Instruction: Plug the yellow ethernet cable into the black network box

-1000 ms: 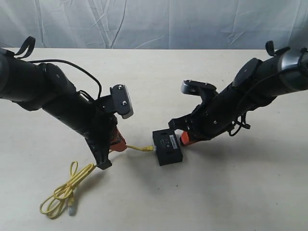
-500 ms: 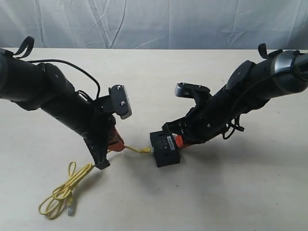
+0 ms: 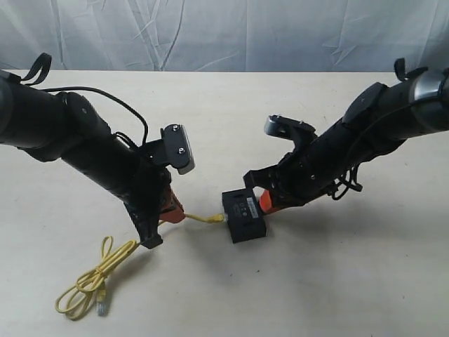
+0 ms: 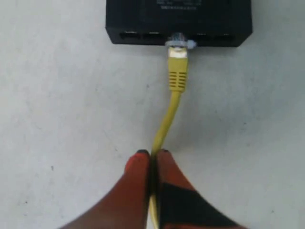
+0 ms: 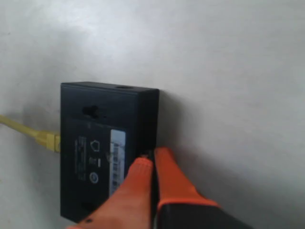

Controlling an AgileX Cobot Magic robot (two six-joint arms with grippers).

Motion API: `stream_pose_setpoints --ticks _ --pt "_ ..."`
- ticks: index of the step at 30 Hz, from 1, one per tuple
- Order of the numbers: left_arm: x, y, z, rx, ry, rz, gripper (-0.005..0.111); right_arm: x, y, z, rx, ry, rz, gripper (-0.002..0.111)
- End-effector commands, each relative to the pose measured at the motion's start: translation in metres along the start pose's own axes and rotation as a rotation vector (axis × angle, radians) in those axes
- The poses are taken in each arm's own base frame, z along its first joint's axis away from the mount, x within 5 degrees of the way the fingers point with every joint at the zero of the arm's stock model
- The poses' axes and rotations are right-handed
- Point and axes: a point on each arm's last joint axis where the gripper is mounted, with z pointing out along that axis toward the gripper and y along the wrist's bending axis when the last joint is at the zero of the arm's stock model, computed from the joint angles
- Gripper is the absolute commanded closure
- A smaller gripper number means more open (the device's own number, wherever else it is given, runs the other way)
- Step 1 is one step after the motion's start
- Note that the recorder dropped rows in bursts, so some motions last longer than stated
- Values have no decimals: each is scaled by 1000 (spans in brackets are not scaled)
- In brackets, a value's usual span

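Pinching the yellow ethernet cable [image 4: 172, 102] with left end effector [image 4: 151, 155]. Touched black network box [image 3: 244, 214] with right end effector [image 5: 151, 155], pressed together.

Yellow cable [image 4: 171, 102] plug at blk box [image 4: 143, 14]

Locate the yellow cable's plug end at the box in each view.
Exterior: plug centre, at the black network box's left face.
Left wrist: plug at the port row, ahead of the left gripper.
Right wrist: plug on the box side opposite the right gripper.
Shared landmark: that box.
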Motion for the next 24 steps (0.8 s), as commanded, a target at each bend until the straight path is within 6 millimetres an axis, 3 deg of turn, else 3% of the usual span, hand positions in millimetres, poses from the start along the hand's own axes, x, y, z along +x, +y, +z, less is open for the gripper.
stream_pose_setpoints --ticks 1,5,9,13,17,20,24 --pt "-3 -1 -2 2 -17 -15 107 0 9 5 -19 -15 -24 109" --pt "-3 1 -3 -19 -18 -15 107 -5 -10 -8 30 -39 -15 109" --pt "-3 1 -3 -23 -20 -19 107 -14 -28 -49 46 -147 51 109" --pt "-3 1 -3 -23 -20 -19 107 -16 -23 -74 39 -204 38 109" --pt "-3 1 -3 -26 -20 -19 106 -16 -18 -83 32 -219 21 109" --pt "-3 1 -3 -26 -20 -19 97 -15 -18 -82 25 -207 21 109" --pt "-3 1 -3 -26 -20 -19 75 -15 -17 -82 22 -204 21 109"
